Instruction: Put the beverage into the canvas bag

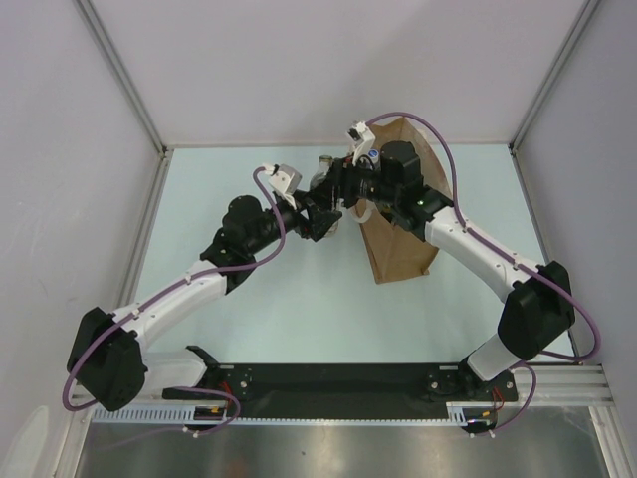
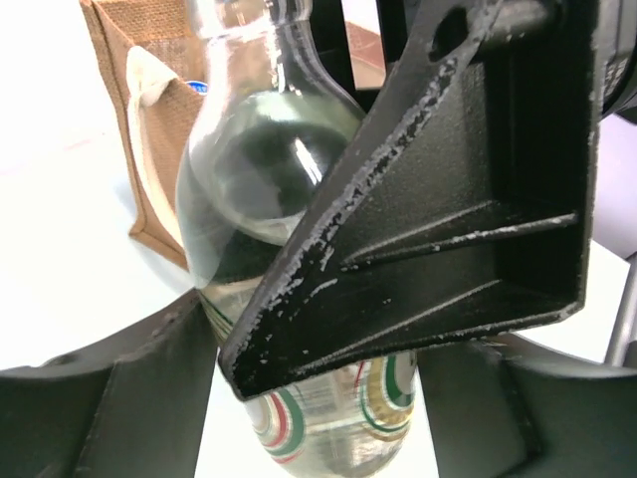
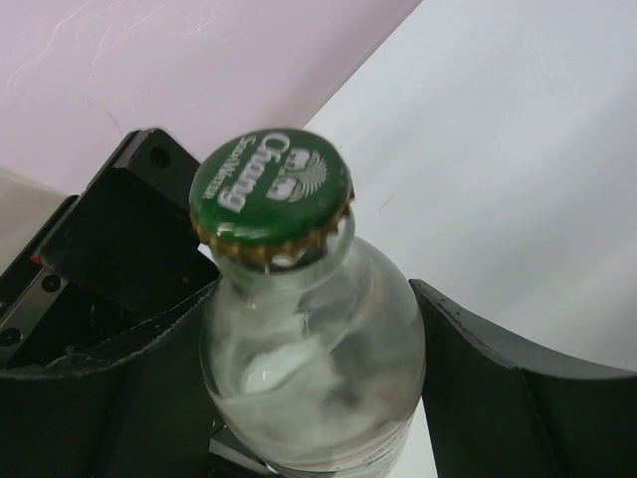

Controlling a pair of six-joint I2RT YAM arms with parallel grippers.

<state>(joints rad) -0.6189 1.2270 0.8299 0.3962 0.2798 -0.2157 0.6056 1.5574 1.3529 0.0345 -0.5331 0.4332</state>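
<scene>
We see both arms together at the far side of the counter (image 1: 299,309). The beverage (image 2: 249,169), a clear glass bottle with a green cap (image 3: 271,189), is upright just beside the canvas bag (image 1: 408,249), not inside it. The left pincer (image 2: 314,398) is clamped around its labelled body. The right pincer (image 3: 314,339) squeezes the shoulder, right under the cap.
</scene>
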